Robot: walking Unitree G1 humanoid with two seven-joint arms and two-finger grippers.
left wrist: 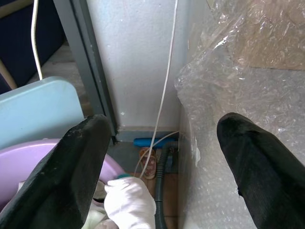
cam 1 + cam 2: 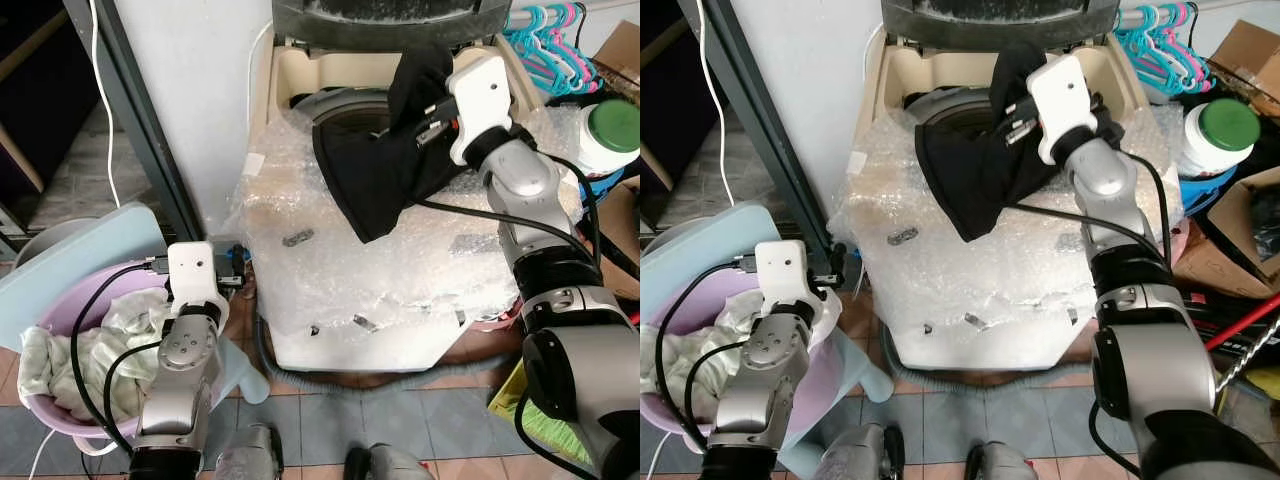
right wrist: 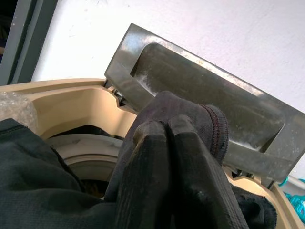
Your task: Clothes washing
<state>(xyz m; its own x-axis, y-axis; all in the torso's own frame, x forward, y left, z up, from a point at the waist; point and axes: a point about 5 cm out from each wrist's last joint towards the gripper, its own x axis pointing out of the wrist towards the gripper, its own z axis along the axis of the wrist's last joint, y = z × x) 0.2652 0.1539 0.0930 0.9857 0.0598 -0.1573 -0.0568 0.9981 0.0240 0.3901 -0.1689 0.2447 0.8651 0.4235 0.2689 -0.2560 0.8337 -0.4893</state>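
My right gripper (image 2: 418, 88) is shut on a black garment (image 2: 375, 170), held over the open top of the cream washing machine (image 2: 300, 70). The cloth hangs down across the drum opening (image 2: 345, 103) and onto the bubble wrap on the machine's front. In the right wrist view the fingertips (image 3: 164, 131) pinch a fold of the black garment (image 3: 38, 191) just before the raised grey lid (image 3: 200, 90). My left gripper (image 1: 162, 157) is open and holds nothing, low beside the machine over a pink tub (image 2: 60, 415) of pale clothes (image 2: 100, 355).
Bubble wrap (image 2: 400, 270) covers the machine's top and front. A light blue board (image 2: 70, 260) leans behind the tub. A white jar with a green lid (image 2: 610, 130) and turquoise hangers (image 2: 545, 45) stand at the right. A grey hose (image 2: 330, 380) runs along the tiled floor.
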